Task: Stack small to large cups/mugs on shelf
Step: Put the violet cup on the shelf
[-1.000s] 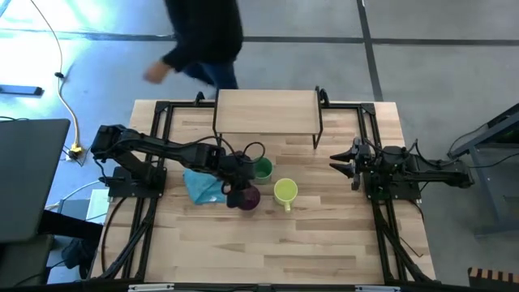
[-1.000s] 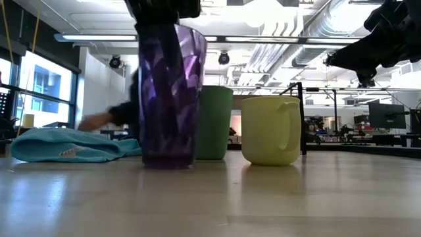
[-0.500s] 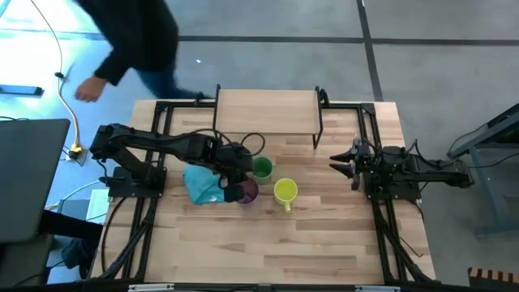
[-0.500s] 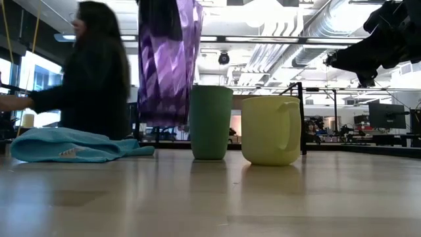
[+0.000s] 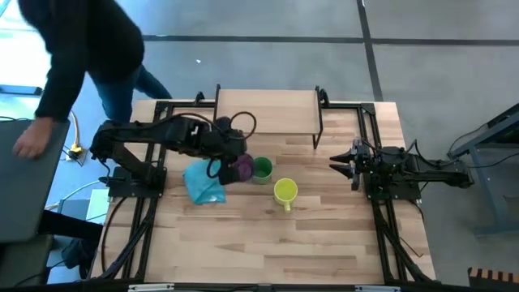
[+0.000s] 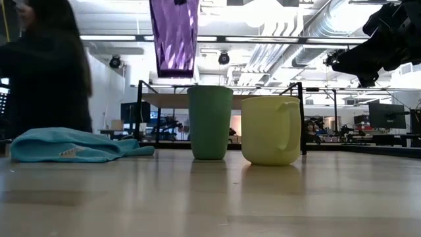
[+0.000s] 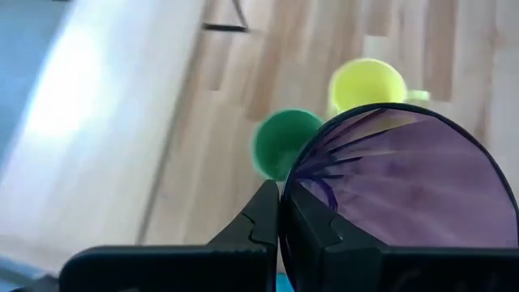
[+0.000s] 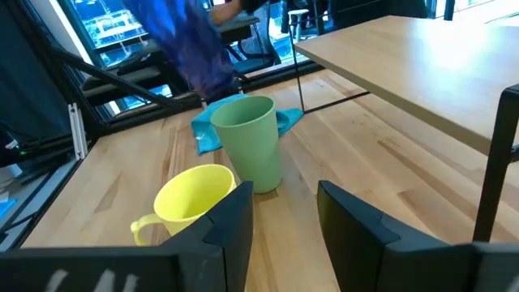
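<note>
Left claw [image 5: 225,158]: clamped on the rim of the purple tumbler [image 6: 174,36], one finger inside the wall and one outside. That pinch keeps the mouth up and the base free.
Purple tumbler: hanging in the air above the desk [image 5: 324,235], just beside the green cup [image 5: 262,169], between the blue cloth [image 5: 203,183] and the shelf [image 5: 266,111]. Carried high, I'd say, so it can clear the shelf's edge.
Tumbler build: translucent plastic, faceted walls that catch the light, tapering to a narrower base. Thin and slick, so a rim grip looks safer than squeezing the body.
Green cup: upright on the desk, matte, plain tapered sides, no handle.
Yellow-green mug [image 5: 285,192]: standing close by the green cup, squat and round, with a handle.
Shelf: pale wood board on thin black legs at the desk's far edge, nothing on it yet.
Right claw [image 5: 339,162]: parked well off to the side, fingers spread apart, gripping nothing.
Cloth: soft, rumpled, light blue.
Person [image 5: 81,57]: beside the desk's far left corner.
</note>
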